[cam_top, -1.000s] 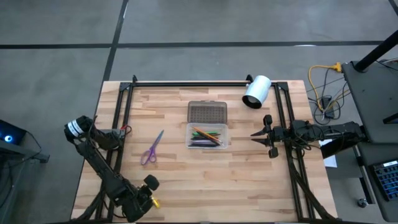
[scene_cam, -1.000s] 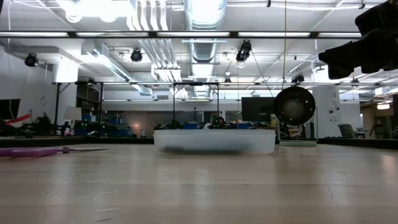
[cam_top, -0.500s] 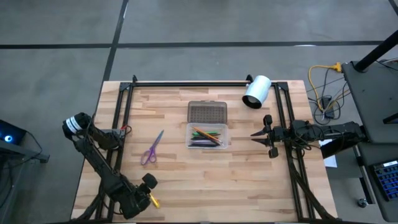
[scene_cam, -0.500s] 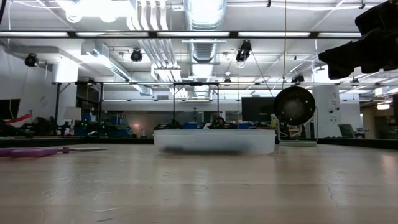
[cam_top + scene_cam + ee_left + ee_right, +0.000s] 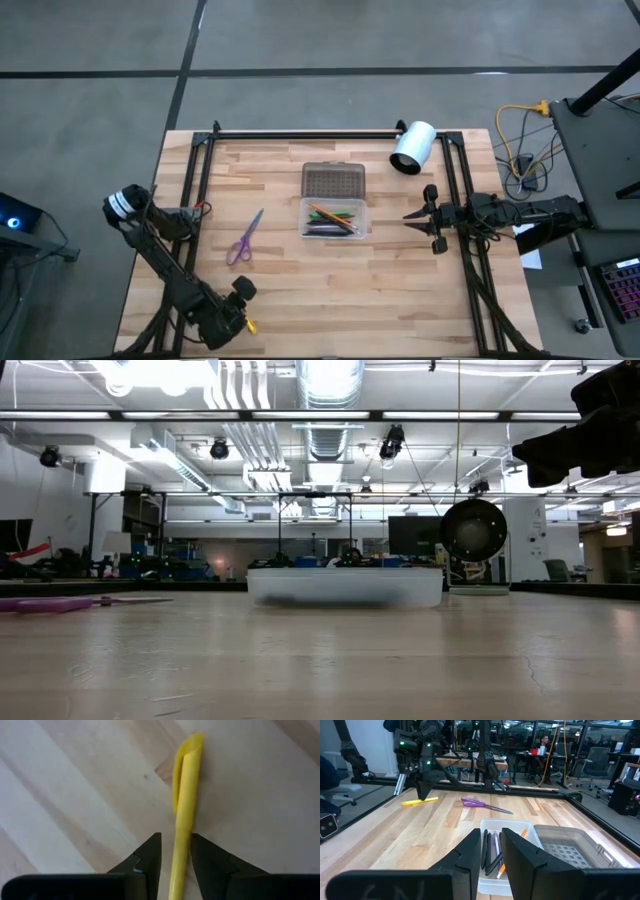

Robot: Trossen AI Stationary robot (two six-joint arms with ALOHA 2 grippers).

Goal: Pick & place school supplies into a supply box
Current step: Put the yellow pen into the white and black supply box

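A yellow pen (image 5: 247, 325) lies flat on the table near its near-left corner. My left gripper (image 5: 176, 851) points down over it, open, with one finger on either side of the pen's (image 5: 185, 795) shaft. The right wrist view also shows this gripper (image 5: 422, 790) standing over the pen (image 5: 420, 800). The clear supply box (image 5: 335, 218) sits mid-table with several pens inside, and its dotted lid (image 5: 333, 181) lies just beyond it. Purple scissors (image 5: 244, 237) lie flat to the left of the box. My right gripper (image 5: 408, 217) hovers slightly open to the right of the box.
A white cylinder (image 5: 412, 147) lies on its side at the far right of the table. Black frame rails (image 5: 300, 133) run along the far edge and down both sides. Bare wood shows between the scissors, the pen and the box.
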